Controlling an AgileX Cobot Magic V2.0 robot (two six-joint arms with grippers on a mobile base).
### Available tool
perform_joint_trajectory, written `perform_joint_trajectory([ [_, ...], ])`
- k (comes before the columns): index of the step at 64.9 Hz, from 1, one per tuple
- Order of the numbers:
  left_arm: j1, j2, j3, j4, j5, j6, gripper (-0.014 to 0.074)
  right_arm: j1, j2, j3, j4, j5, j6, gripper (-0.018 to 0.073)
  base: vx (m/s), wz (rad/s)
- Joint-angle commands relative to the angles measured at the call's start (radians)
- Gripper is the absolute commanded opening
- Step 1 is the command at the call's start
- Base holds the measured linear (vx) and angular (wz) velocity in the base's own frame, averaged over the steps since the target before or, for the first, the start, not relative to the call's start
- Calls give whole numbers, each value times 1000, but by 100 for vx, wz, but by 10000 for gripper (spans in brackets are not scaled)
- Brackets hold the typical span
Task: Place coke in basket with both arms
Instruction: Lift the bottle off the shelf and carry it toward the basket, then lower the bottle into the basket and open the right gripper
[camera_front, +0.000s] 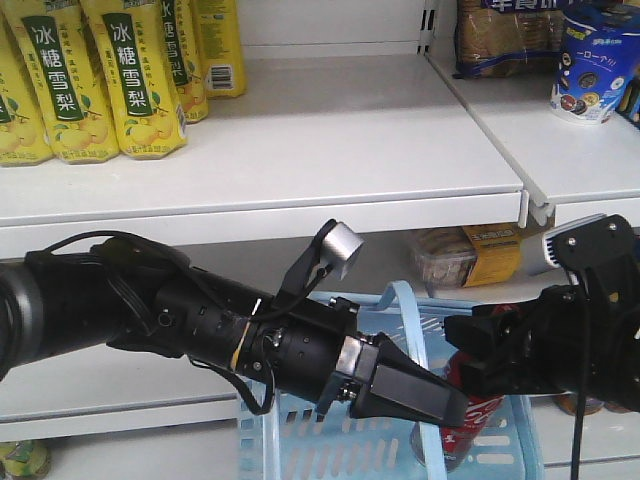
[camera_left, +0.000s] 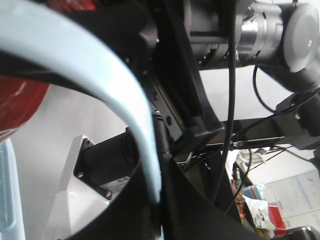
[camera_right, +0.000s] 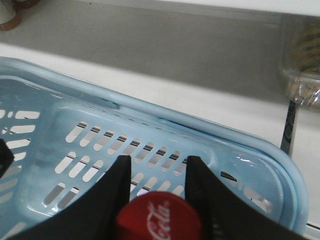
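Plainly, the right gripper (camera_right: 157, 165) has its two black fingers (camera_right: 112, 195) closed against either side of the red cap of the coke (camera_right: 160, 219). It grasps the coke cap-uppermost over the slotted inside of the basket (camera_right: 252, 147). In the front view the coke (camera_front: 472, 415) hangs within the basket's right-hand end, near the front wall (camera_front: 330, 440); I cannot tell whether its base touches the floor. The left gripper (camera_front: 455, 405) is clenched on the basket's thin handle (camera_front: 400, 300). In the left wrist view that pale blue handle (camera_left: 100, 65) sweeps down and ends pinched between the dark jaws. The left gripper's wedge tip sits just in front of the coke and hides part of its label, and the handle arcs up between the two grippers. The left arm (camera_front: 150, 300) reaches in from the left edge nearly level, sloping slightly down towards the basket. A silver camera (camera_front: 340, 248) is raised on a bracket above its wrist. The right arm (camera_front: 590, 340) comes in from the right edge, with a cable hanging below it. Behind the basket's far rim, a clear tub of food (camera_front: 450, 262) sits on the lower shelf. Yellow drink bottles (camera_front: 130, 80) stand at the back left corner of the white upper shelf (camera_front: 350, 170). A blue packet (camera_front: 590, 70) stands on the neighbouring shelf to the right.
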Motion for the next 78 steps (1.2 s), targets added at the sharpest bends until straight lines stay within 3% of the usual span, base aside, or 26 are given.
perform_joint_trajectory([
  [1,-6,-54,-25,-90,-205,3,-5,-3,29,-34,42,-63,-65,-3,0,0],
  [20,-6,-54,-25,-90,-205,3,-5,-3,92,-34,42,-63,-73,94,0,0],
  [40,-6,-54,-25,-90,-205,3,-5,-3,92,-34,40,-67,-80,407,0,0],
  [49,-6,-54,-25,-90,-205,3,-5,-3,92,-34,36,-74,-80,486,0,0],
  [66,-6,-54,-25,-89,-205,3,-5,-7,41,-34,31,-79,-94,461,0,0],
  [78,-6,-54,-25,-89,-205,3,-5,-7,-66,-34,0,-82,-86,314,0,0],
])
